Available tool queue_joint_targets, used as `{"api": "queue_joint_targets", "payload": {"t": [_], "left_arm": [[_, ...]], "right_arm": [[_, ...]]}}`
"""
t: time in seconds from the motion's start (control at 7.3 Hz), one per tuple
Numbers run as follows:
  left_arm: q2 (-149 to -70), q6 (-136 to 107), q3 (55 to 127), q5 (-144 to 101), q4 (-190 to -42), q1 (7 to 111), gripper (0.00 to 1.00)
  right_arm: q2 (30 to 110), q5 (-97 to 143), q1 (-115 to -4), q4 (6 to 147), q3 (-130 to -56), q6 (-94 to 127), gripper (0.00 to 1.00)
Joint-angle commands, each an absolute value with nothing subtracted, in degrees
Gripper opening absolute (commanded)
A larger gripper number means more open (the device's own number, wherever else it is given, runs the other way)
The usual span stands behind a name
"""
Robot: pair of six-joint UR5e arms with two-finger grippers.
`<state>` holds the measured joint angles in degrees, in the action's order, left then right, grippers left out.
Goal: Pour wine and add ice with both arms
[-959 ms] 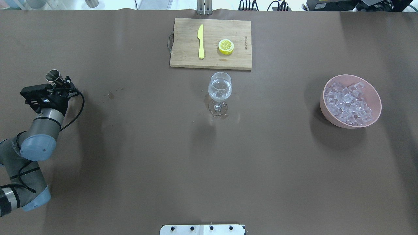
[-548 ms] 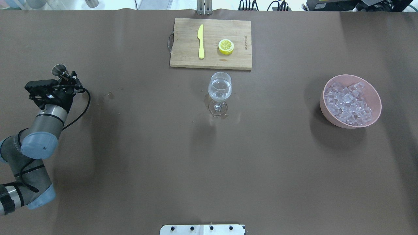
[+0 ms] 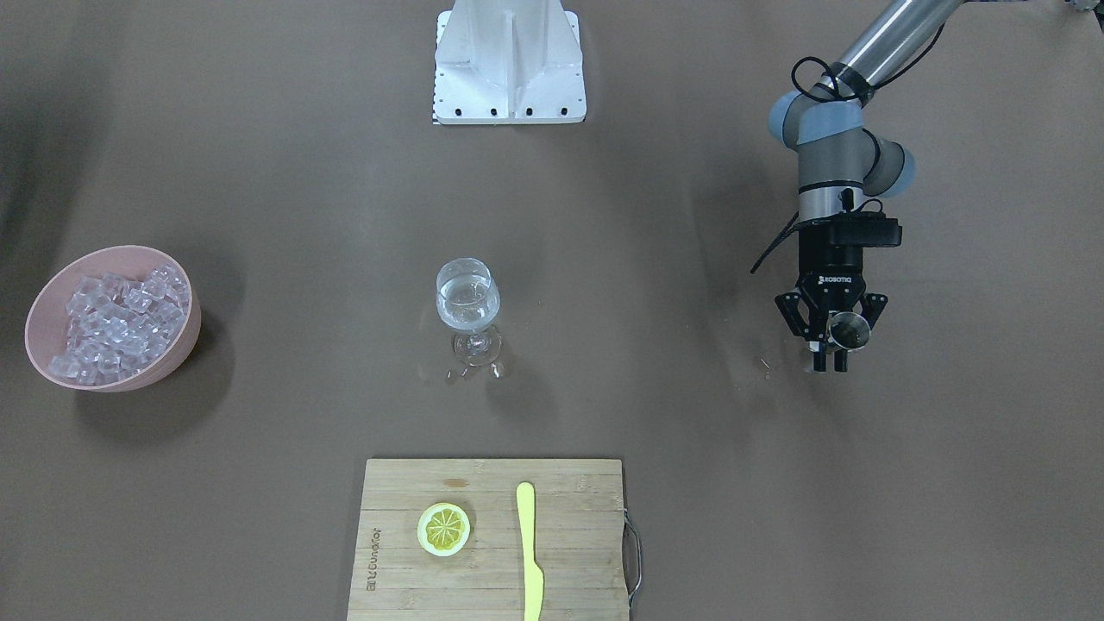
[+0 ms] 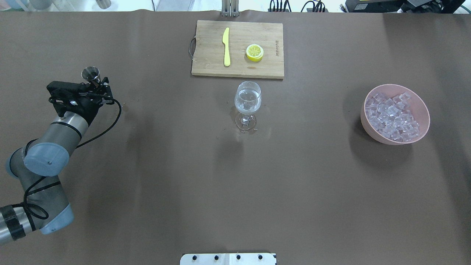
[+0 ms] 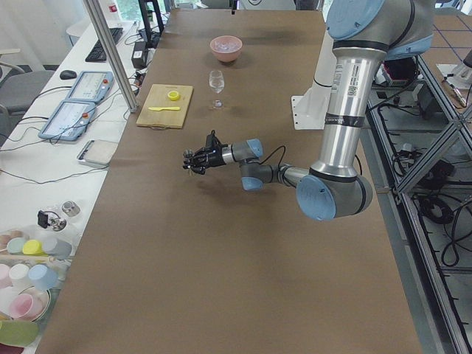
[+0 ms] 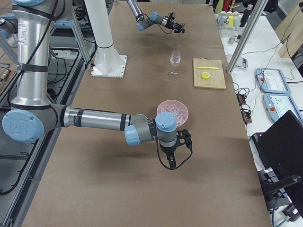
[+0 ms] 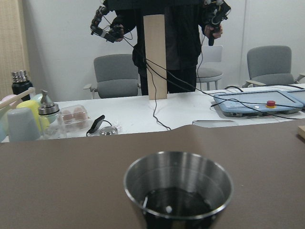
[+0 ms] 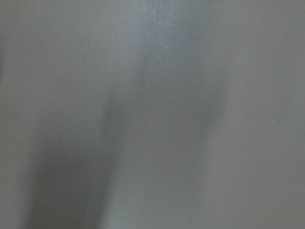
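The left tool was clamped on a small steel cup, well apart from the wine glass at mid-table, which held no wine yet. The ice sat heaped in a pink bowl. The right tool was fully open.

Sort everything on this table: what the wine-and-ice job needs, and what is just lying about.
Job:
wine glass, holding no wine yet
metal cup, held in the left gripper
pink bowl, heaped with ice

Lying about:
cutting board
yellow knife, on the board
lemon slice, on the board
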<state>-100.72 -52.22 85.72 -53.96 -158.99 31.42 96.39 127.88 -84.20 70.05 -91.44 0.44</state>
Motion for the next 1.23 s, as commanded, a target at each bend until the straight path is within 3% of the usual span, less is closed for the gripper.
{"api": "queue_joint_targets", "payload": {"t": [0.0,0.55,1.1], "left_arm": [[-100.8,-51.2,90.2,-67.3,-159.2,31.3,0.00],[-101.4,-50.2,93.8,-78.2,-164.2,30.5,0.00],[-107.7,-34.7,94.8,-92.6,-164.2,28.8,0.00]], "right_arm": [[96.6,127.9,-84.2,70.0,-91.4,0.4,1.00],[96.7,128.1,-84.2,70.0,-91.5,0.4,1.00],[96.7,128.1,-84.2,70.0,-91.7,1.3,1.00]]}}
